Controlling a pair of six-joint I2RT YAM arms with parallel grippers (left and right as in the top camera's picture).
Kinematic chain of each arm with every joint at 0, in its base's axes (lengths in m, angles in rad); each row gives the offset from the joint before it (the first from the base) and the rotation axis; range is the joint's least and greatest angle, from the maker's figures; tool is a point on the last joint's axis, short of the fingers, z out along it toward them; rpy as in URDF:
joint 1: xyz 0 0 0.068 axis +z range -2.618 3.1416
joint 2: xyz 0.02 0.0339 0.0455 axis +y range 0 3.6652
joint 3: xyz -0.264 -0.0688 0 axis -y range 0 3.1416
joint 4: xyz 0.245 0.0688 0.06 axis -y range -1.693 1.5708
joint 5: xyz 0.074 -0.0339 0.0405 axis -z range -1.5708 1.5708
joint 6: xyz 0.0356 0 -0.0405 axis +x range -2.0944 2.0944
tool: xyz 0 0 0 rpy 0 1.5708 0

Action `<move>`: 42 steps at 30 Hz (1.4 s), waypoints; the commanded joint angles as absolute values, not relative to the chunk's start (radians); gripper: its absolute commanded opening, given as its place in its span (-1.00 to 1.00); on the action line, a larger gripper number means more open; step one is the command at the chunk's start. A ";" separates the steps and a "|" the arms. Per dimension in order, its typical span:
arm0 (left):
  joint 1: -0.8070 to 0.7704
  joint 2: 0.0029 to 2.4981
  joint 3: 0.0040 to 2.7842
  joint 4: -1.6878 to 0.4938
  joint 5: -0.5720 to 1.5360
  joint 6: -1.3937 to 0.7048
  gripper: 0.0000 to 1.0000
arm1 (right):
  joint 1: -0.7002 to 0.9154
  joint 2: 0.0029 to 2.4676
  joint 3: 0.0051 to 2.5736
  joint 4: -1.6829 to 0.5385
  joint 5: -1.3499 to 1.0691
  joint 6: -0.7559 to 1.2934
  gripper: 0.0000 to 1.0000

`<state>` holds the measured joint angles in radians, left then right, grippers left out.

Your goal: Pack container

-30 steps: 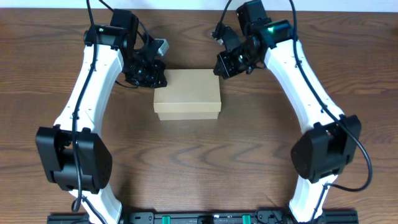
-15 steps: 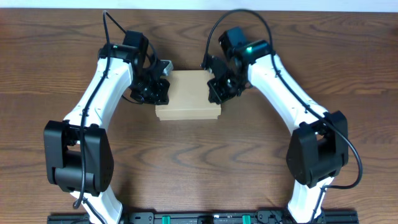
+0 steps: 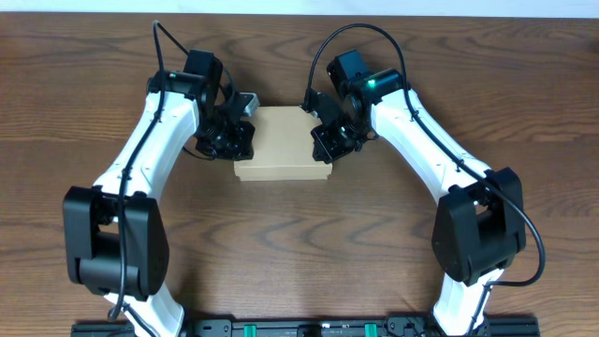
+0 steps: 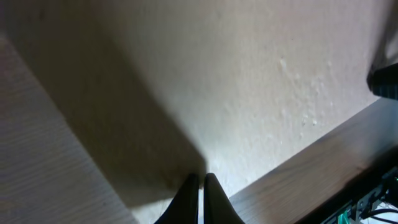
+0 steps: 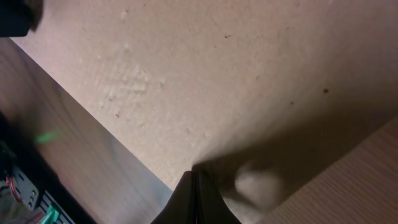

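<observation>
Left gripper (image 4: 200, 185), at 6 o'clock in its wrist view: jaws clenched to a hairline slit, nothing between them. The tips are over the tan lid of the container (image 3: 283, 150); contact unclear. Right gripper (image 5: 194, 179): clenched, empty, tips lost in shadow. Pale blurred lump (image 5: 258, 186) at their 3 o'clock, unidentifiable. Overhead: container mid-table (image 3: 299, 248), lid down, its 9 and 3 o'clock ends covered by the wrists.

The left arm (image 3: 154, 122) and right arm (image 3: 412, 120) hide the container's (image 3: 281, 145) ends overhead, and both wrist views crop it.
</observation>
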<state>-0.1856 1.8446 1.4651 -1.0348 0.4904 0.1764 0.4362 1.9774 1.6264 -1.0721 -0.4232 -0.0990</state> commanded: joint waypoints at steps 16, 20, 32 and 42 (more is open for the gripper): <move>-0.234 1.023 1.168 -1.116 0.363 0.091 -0.88 | 0.447 1.436 1.412 -1.018 -0.314 -0.049 -0.97; -0.237 0.821 0.953 -1.039 0.367 0.010 -0.88 | 0.447 1.295 1.114 -0.851 -0.318 -0.048 -0.97; -0.236 0.613 0.833 -0.991 0.364 -0.102 0.91 | 0.447 1.222 0.849 -0.682 -0.373 -0.030 0.98; -0.236 0.613 0.833 -0.994 0.356 -0.102 0.91 | 0.447 1.250 0.848 -0.669 -0.373 -0.031 0.98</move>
